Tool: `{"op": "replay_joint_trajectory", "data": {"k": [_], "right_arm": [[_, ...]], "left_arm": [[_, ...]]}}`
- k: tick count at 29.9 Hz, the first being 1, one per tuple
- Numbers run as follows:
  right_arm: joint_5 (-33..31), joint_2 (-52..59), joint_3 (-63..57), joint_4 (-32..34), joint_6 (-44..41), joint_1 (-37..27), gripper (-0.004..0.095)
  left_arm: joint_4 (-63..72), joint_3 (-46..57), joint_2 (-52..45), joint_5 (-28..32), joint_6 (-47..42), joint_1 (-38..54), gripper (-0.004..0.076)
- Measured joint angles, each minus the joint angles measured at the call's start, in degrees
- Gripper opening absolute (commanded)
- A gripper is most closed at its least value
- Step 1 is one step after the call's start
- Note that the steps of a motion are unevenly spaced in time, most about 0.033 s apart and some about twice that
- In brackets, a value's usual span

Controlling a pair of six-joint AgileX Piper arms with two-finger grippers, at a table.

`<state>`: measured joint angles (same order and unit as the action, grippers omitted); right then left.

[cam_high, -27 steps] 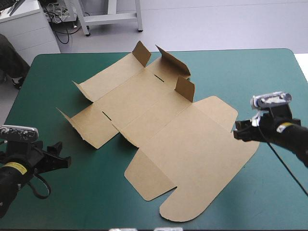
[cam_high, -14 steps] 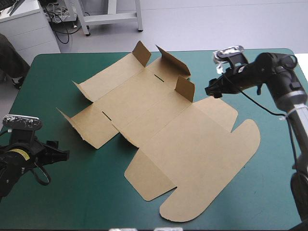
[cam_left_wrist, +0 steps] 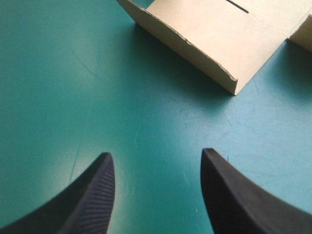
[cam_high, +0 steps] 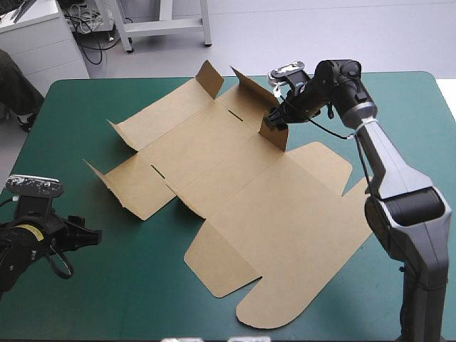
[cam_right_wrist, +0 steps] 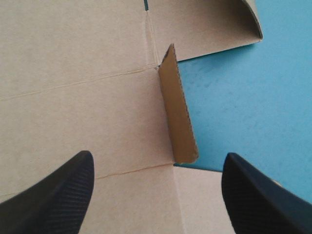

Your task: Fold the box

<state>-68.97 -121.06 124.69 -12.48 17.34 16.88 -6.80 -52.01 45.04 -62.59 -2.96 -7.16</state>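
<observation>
While left tool (cam_high: 91, 239) sits low, right tool (cam_high: 274, 119) overhangs box (cam_high: 235, 192) flap (cam_high: 276, 137); arm (cam_high: 377, 153) outstretched

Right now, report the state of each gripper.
Left gripper: open, empty, over the teal-green cover, short of the box.
Right gripper: open, empty, the box's upright flap just ahead of it.

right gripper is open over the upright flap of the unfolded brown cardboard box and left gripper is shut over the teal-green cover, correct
Not quite: the left gripper is open, not shut. The left wrist view shows its black fingers apart over the teal-green cover. The right gripper is indeed open over the upright flap of the unfolded brown cardboard box.
</observation>
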Motion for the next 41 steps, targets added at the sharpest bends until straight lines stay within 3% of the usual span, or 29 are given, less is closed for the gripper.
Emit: {"op": "replay_joint_trajectory", "data": {"k": [5, 11, 13, 20, 22, 33, 41], "right_arm": [[-1.7, -8.7, 9.0, 0.7, -0.4, 0.0, 0.0666], [-1.6, -13.1, 10.8, 1.0, -0.4, 0.0, 0.0664], [-1.6, -13.7, 10.8, 1.2, -0.4, 0.0, 0.0613], [-1.7, -14.0, 10.9, 2.3, -0.4, 0.0, 0.0082], [-1.9, -14.0, 10.9, 2.3, -0.4, 0.0, -0.0017], [-2.5, -14.0, 10.9, 1.7, 6.0, 0.1, -0.0023], [-2.1, -14.0, 10.9, -2.8, 27.5, 0.0, -0.0023]], "left_arm": [[0.0, 0.0, 0.0, -1.1, 0.0, 0.0, 0.0380], [0.0, 0.0, 0.0, -1.8, 0.0, 0.0, 0.0380], [0.0, 0.0, 0.0, -1.8, 0.0, 0.0, 0.0380], [0.0, 0.0, 0.0, -1.9, 0.0, 0.0, 0.0380], [0.0, 0.0, 0.0, -1.9, 0.0, 0.0, 0.0380], [-1.0, 0.0, 0.0, -1.8, 0.0, 0.0, 0.0380], [-2.0, 0.0, 0.0, -2.0, 0.4, 0.0, 0.0380]]}}
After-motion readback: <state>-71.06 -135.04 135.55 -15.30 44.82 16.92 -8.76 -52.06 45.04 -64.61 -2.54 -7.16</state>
